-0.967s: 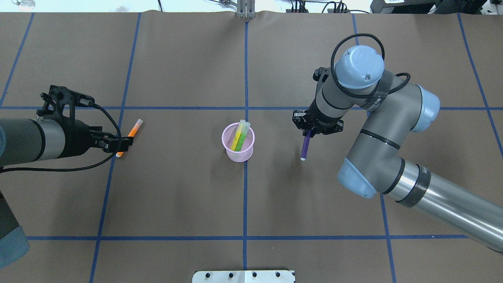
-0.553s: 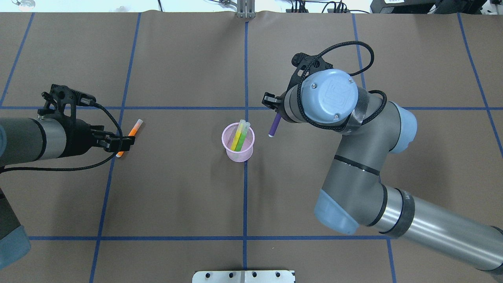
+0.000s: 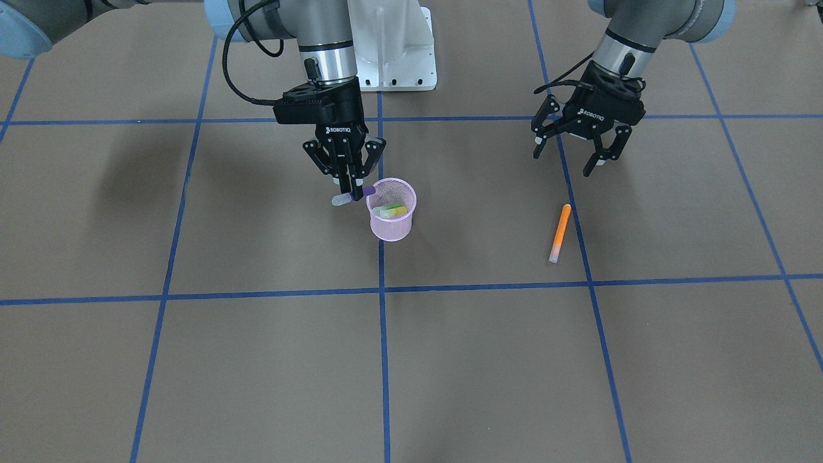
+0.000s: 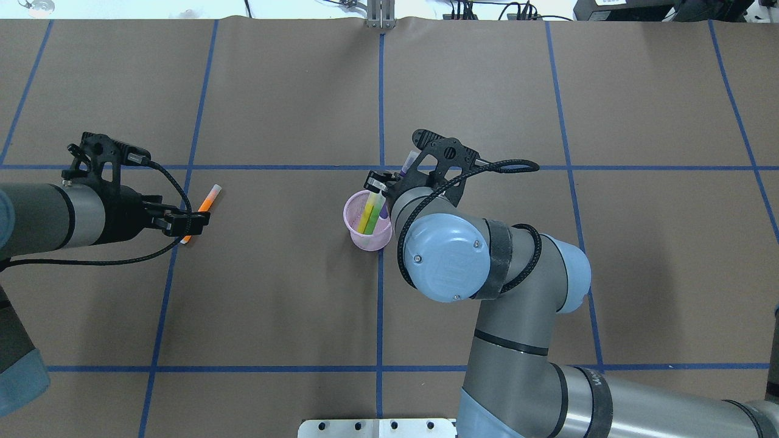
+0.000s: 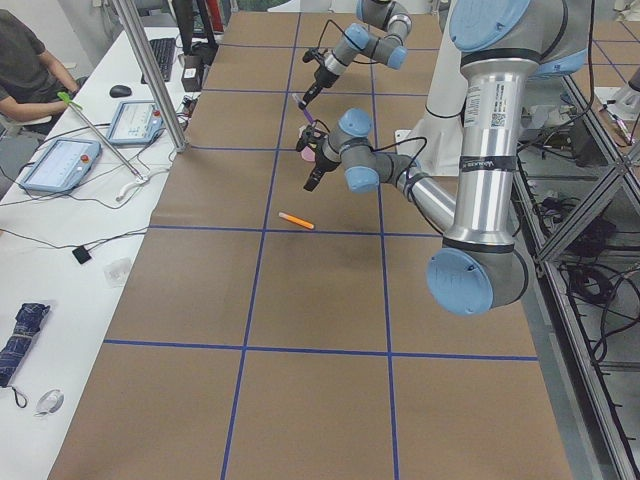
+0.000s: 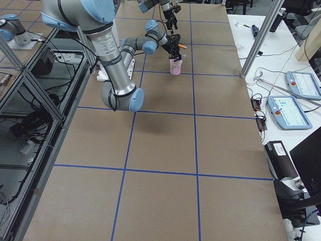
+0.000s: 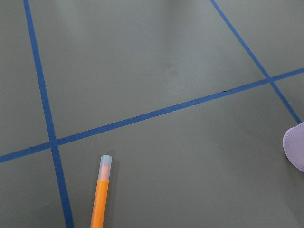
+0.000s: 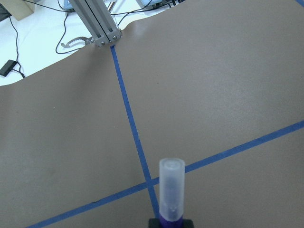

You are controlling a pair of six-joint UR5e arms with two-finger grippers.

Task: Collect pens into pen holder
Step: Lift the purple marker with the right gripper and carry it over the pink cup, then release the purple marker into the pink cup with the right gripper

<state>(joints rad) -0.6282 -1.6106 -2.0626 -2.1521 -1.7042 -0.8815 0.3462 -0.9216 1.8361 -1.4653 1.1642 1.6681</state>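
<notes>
overhead: from behind robot [image 4: 447, 255], looking down, far | front: faces robot, steep down | sides: from table [image 5: 320, 300] ends, far | wrists: low, near table | overhead and front share pen holder [image 4: 364, 241], orange pen [image 4: 209, 198]

On the brown table [image 3: 257, 373] with blue lines [image 3: 384, 360] we see an orange pen [image 3: 560, 231] lying and a pink pen holder [image 3: 390, 226] standing
</notes>
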